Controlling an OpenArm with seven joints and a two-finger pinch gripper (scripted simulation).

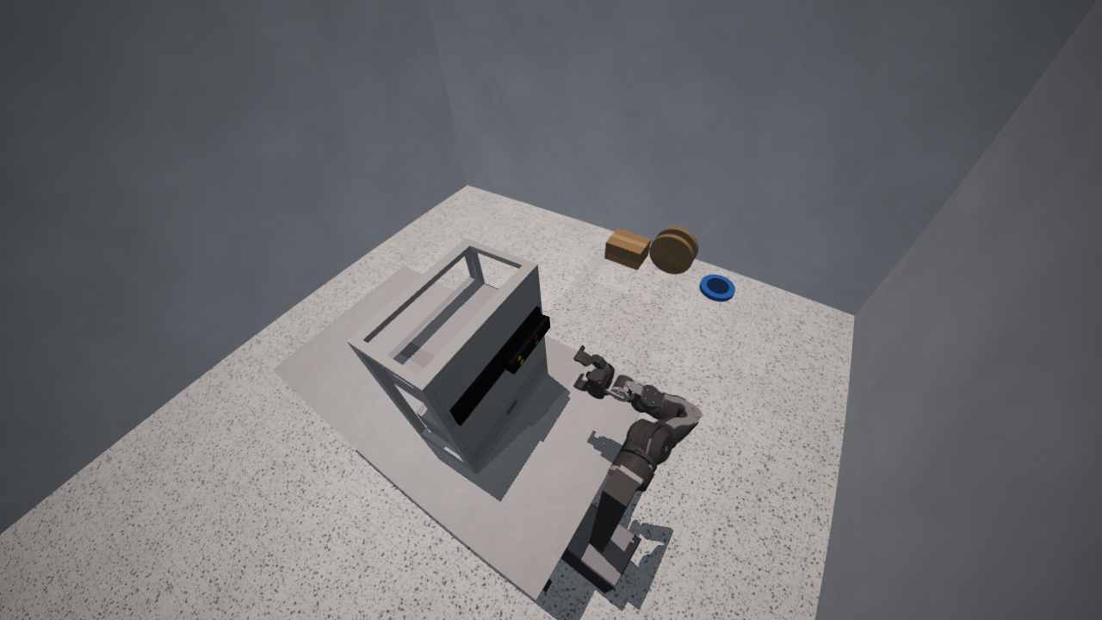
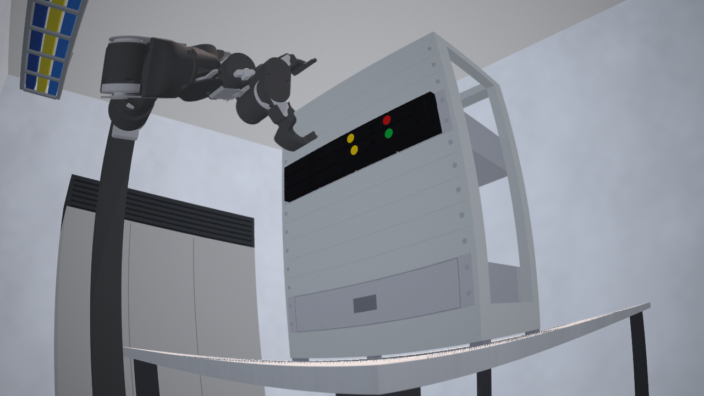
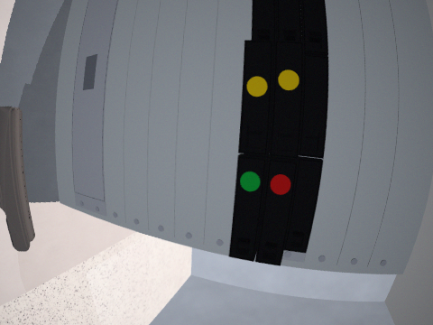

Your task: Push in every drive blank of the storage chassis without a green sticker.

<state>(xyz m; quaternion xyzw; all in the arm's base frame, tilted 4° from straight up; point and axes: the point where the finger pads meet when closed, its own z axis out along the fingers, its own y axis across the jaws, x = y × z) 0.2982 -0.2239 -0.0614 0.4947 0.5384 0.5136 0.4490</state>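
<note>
Grey rack [image 2: 389, 236] stands mid-table, its black chassis [image 2: 324, 162] high on the front; the gripper [image 2: 300, 98], fingers fully spread and holding nothing, hangs apart before its upper corner

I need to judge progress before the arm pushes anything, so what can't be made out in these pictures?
- How far each stickered black drive blank stands out: exterior and wrist views face them head-on.
- Sticker colours in the top view: too small on the black chassis strip.
- Second finger in the wrist view: cut off by the frame; only one grey finger shows.
- The grey rack's back: hidden by its own body.
</note>
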